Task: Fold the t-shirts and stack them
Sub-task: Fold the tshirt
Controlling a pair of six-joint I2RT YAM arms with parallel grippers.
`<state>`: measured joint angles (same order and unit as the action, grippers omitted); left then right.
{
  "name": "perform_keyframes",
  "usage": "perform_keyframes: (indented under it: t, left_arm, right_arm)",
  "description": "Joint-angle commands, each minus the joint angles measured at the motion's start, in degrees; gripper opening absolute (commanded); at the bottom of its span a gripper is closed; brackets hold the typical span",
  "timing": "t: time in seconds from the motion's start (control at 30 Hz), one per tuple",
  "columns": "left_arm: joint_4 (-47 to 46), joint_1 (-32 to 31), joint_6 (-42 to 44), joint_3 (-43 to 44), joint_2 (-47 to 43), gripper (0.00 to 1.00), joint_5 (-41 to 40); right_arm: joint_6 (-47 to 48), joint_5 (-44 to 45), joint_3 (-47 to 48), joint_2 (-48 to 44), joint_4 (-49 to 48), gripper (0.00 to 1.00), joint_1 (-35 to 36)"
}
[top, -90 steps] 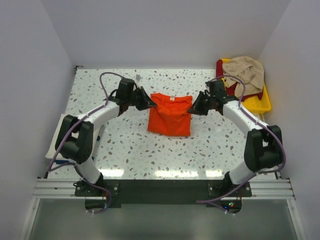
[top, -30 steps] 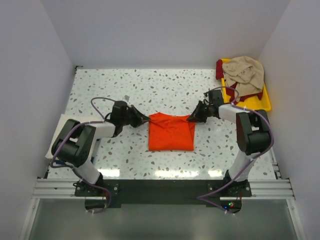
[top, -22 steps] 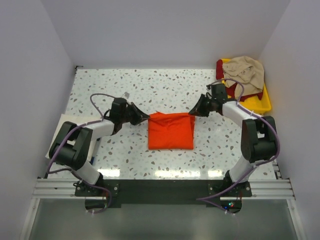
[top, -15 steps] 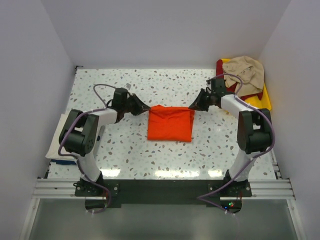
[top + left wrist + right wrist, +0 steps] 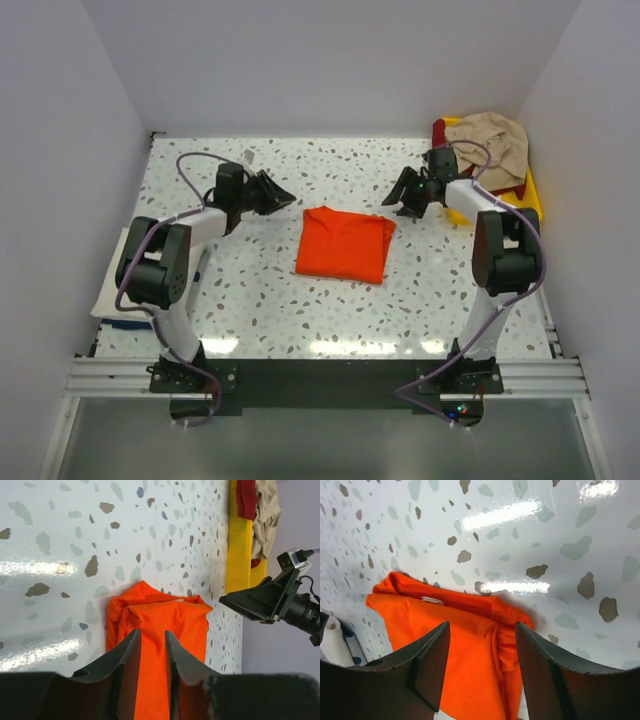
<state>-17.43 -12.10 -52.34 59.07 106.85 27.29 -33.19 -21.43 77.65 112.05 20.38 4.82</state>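
Observation:
The orange t-shirt [image 5: 344,245] lies folded into a rough square in the middle of the table. In the wrist views it fills the space past the fingers [image 5: 165,615] [image 5: 470,665], and its white neck tag [image 5: 431,600] shows at the fold. My left gripper [image 5: 288,197] [image 5: 151,632] hovers off the shirt's far left corner, its jaws a little apart with nothing between them. Off the far right corner, my right gripper [image 5: 396,203] [image 5: 482,625] stands wide open and holds nothing. A beige t-shirt [image 5: 490,142] and a dark red one [image 5: 440,133] are heaped in the tray.
The yellow tray [image 5: 522,208] [image 5: 239,545] sits at the back right, just behind my right arm. A white folded cloth [image 5: 112,280] [image 5: 332,640] lies at the table's left edge beside the left arm. White walls close in the table on three sides.
Both grippers have let go of the orange t-shirt's far corners, opened, and drawn back outward and away from it. The shirt now lies flat, folded over.

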Motion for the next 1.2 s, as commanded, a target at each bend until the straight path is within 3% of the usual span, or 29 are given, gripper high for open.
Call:
perform_keyframes:
  t: [0.0,0.07,0.17,0.43,0.63,0.83,1.0,1.17]
  left_arm:
    - [1.69,-2.05,4.69,-1.41,-7.34,0.29,-2.06]
    - [3.79,-4.94,5.66,-0.8,-7.18,0.17,-2.68]
    - [4.95,-8.11,6.28,1.75,-3.59,0.07,-3.2]
    - [5.21,-10.67,6.02,11.23,6.52,0.05,-1.98]
    - [7.23,-8.04,6.55,18.88,15.22,0.1,-1.36]
    - [8.2,-5.4,6.98,20.56,18.84,0.13,-0.13]
    - [7.41,-3.2,7.51,20.3,15.68,0.19,1.1]
    - [7.85,-2.4,9.0,18.81,7.52,0.39,-0.65]
  right_arm:
    - [1.38,5.25,-2.74,-9.82,0.54,0.58,0.71]
    - [1.2,6.05,-4.6,-11.93,-0.25,0.54,2.29]
    - [0.58,4.91,-7.15,-13.52,-2.1,0.45,4.92]
    - [2.42,1.91,-5.68,-6.6,-4.05,0.36,8.01]
    - [2.96,0.52,0.57,4.73,-2.11,0.34,5.21]
    - [2.34,-0.98,3.74,8.1,-0.87,0.33,3.44]
    - [2.34,-3.44,6.36,7.31,0.09,0.34,3.44]
    - [3.57,-2.74,9.1,5.38,3.17,0.36,3.53]
